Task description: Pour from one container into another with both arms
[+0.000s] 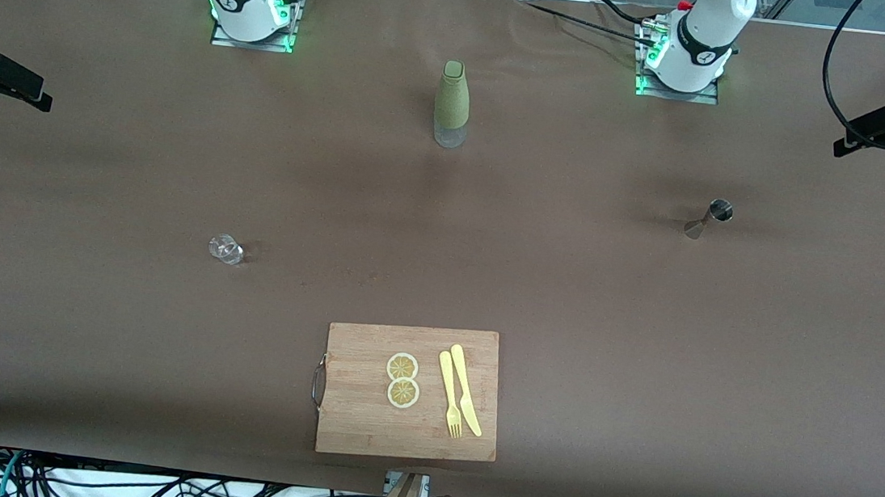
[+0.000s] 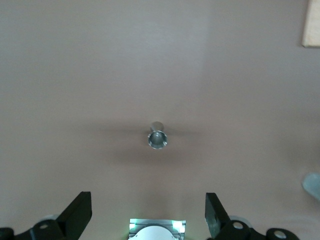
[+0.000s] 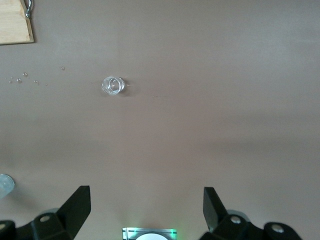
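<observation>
1. Two white jointed arms stand at their bases along the brown paper-covered tabletop [image 1: 93, 166] in the front view, both waiting high. A steel hourglass-shaped jigger [image 1: 710, 218] stands toward the left arm's end. A small clear glass cup [image 1: 226, 249] sits toward the right arm's end. Between them stands a green-sleeved bottle [image 1: 452, 103]. Nearest the camera, a wooden cutting board [image 1: 411, 392] carries lemon slices [image 1: 402, 380] and yellow plastic cutlery [image 1: 459, 391].

2. Left wrist view: the left tool [image 2: 148, 217] hangs spread wide and empty over the jigger [image 2: 157, 137]. The jigger looks light, rigid and slick; its narrow waist seems the best hold.

3. Right wrist view: the right tool [image 3: 147, 210] hangs wide open, empty, over bare tabletop near the glass cup [image 3: 113, 85]. The cup is likely fragile and slippery, best pinched gently across its wall.
</observation>
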Tool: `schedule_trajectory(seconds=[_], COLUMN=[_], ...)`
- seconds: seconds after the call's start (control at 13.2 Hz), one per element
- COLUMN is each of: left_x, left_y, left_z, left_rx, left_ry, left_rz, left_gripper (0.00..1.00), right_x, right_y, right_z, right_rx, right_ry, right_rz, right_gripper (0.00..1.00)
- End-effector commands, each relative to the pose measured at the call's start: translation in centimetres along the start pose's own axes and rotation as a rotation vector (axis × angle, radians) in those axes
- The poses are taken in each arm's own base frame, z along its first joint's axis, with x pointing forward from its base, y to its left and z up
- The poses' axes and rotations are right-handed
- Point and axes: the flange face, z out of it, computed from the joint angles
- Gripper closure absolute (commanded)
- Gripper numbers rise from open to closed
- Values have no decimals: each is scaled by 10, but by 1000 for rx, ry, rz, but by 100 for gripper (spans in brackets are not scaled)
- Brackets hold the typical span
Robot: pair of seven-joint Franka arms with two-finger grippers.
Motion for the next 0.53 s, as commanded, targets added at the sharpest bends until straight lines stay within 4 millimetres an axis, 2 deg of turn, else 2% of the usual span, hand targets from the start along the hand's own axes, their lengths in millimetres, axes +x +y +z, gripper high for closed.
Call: schedule_trajectory(seconds=[0.0, 0.45], left_x=[6, 13], left_y=[11, 12], left_z=[-5, -5], left_rx=[45, 37], left_ry=[52, 81], left_rz=[-46, -49], left_gripper=[0, 0], right_x=[-6, 2], right_y=[-2, -9], right_z=[-6, -2], right_rx=[-2, -5], right_ry=[38, 84], right_rz=[35, 23], right_gripper=[0, 0])
